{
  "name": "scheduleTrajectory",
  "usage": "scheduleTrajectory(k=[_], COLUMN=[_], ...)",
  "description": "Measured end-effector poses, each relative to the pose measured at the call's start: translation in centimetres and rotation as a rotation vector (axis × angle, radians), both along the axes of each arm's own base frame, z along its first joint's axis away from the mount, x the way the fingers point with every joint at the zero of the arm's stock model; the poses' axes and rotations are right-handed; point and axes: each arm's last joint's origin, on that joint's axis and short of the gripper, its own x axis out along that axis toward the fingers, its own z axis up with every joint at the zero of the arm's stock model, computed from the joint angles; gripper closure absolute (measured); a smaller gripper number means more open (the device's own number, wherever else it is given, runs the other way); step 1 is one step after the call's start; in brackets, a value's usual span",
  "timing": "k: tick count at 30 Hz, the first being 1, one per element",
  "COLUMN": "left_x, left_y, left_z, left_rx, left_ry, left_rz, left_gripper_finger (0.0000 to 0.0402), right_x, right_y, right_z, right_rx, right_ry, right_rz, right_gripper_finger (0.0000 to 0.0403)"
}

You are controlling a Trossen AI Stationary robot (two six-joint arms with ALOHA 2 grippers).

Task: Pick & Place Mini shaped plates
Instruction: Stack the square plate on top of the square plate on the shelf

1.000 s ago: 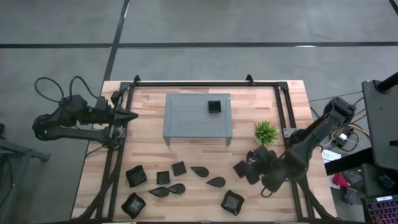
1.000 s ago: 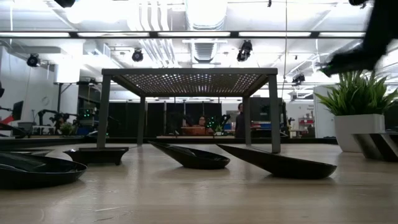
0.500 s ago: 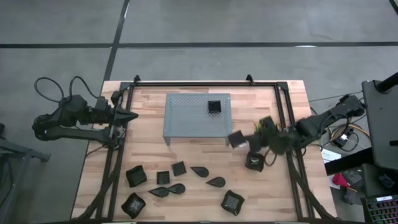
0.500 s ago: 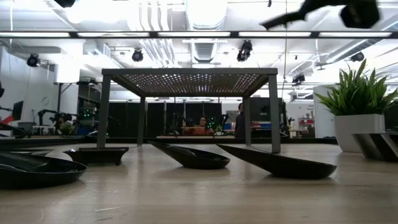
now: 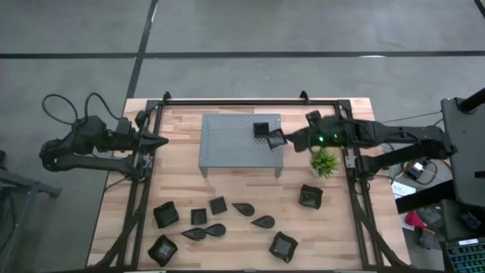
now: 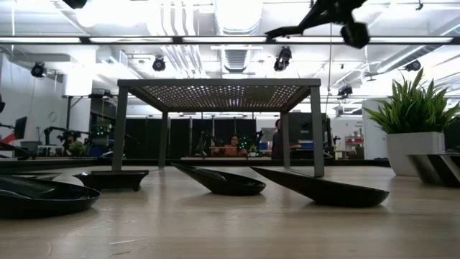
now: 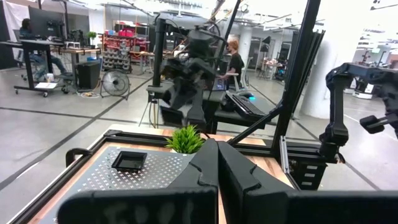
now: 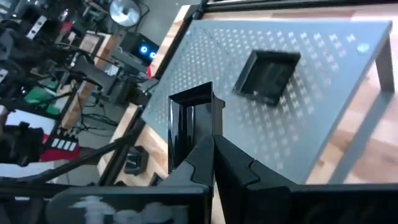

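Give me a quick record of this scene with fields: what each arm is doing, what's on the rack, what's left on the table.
right end effector: shut on a square plate, above the rack's right edge
left end effector: shut, empty, waiting at the table's left edge
rack: grey perforated metal, one square dish already on top
plant: right of the rack, upright
plates on the table: several black dishes along the near edge, square and teardrop shapes, plus one below the plant
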Motion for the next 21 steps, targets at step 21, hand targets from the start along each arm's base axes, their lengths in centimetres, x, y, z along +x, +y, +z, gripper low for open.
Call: scheduleTrajectory(k=[21], left_x=[0.0], left_y=[0.0], left_z=[0.0], left_rx=[0.000], left_ry=[0.000], left_rz=[0.000], left_gripper_finger=[0.0401], right_x=[5.0], right_y=[-6.8], right_z=[-3.9], right_rx=[0.096], right_ry=[0.023], right_rz=[-0.082], right_gripper_finger=[0.0395])
